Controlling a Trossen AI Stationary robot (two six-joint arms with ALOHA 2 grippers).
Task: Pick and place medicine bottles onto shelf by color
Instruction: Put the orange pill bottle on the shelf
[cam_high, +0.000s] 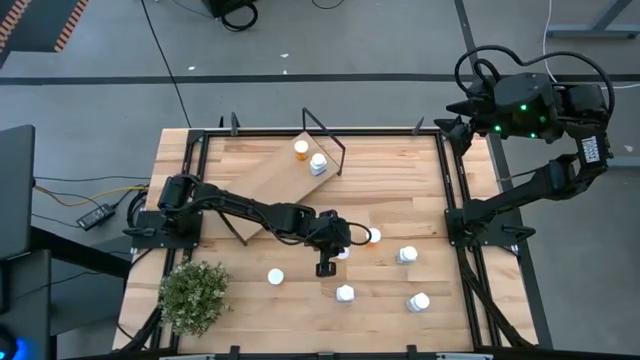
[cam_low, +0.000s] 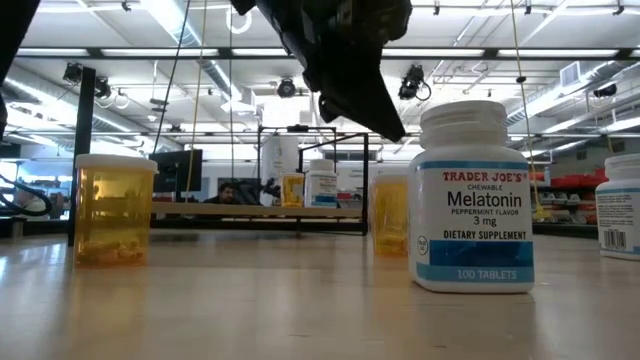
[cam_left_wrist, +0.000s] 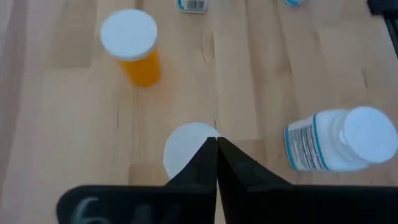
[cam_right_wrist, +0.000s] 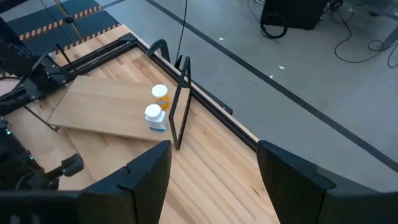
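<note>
- Closed to a seam in the left wrist view, the left gripper (cam_left_wrist: 216, 152) hovers directly over a white cap (cam_left_wrist: 186, 152) that peeks out beneath its fingertips; the bottle under that cap stands upright, long axis vertical, and its body colour is hidden.
- From above, the left gripper (cam_high: 332, 243) sits mid-table, far nearer the loose bottles than the right gripper (cam_high: 470, 108), which hangs partly open past the table's far right corner.
- Judged from this, the jaws must part before descending, since the cap lies straight below them, not to one side.
- Just beside that spot stand an orange bottle (cam_left_wrist: 134, 53) and a white bottle (cam_left_wrist: 339, 140), both clear of the fingers.
- Two bottles, one orange (cam_high: 301, 150) and one white (cam_high: 318, 164), already stand on the shelf (cam_high: 265, 180).
</note>
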